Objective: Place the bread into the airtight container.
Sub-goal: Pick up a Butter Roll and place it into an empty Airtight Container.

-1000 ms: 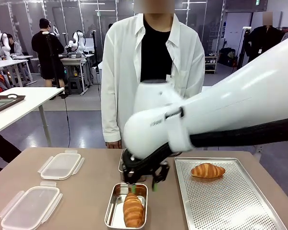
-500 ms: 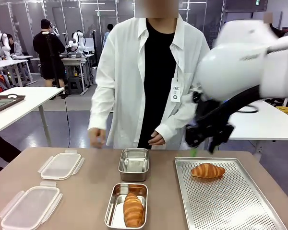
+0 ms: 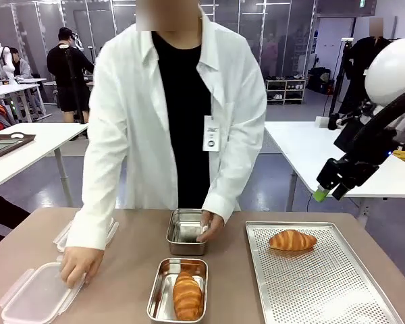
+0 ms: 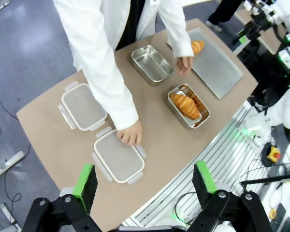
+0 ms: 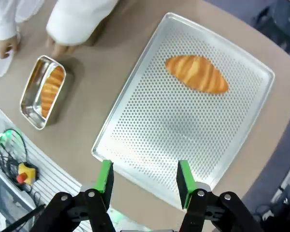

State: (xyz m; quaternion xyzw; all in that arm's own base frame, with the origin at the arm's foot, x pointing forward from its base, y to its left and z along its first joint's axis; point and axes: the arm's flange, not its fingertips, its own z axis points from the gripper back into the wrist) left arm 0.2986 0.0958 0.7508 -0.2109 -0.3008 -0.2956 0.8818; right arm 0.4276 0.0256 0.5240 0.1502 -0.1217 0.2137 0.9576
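Note:
One bread (image 3: 187, 295), a croissant, lies in the near steel container (image 3: 158, 303) at the table's front. A second bread (image 3: 292, 239) rests on the perforated tray (image 3: 324, 283). My right gripper (image 3: 331, 187) hangs high above the tray's far right side, open with nothing in it. From its wrist I look down on the tray's bread (image 5: 197, 73) and the filled container (image 5: 31, 108) past the open right gripper (image 5: 145, 178). High over the table, my left gripper (image 4: 144, 180) stands open.
The person leans over the table, one hand (image 3: 210, 226) on the empty steel container (image 3: 186, 233), the other hand (image 3: 77, 264) on the near clear lid (image 3: 34, 297). A second lid (image 4: 83, 106) lies beyond it, partly under the sleeve.
My right arm has swung from over the near container up and off to the right. The person has leaned in, putting hands on the lid and the empty container.

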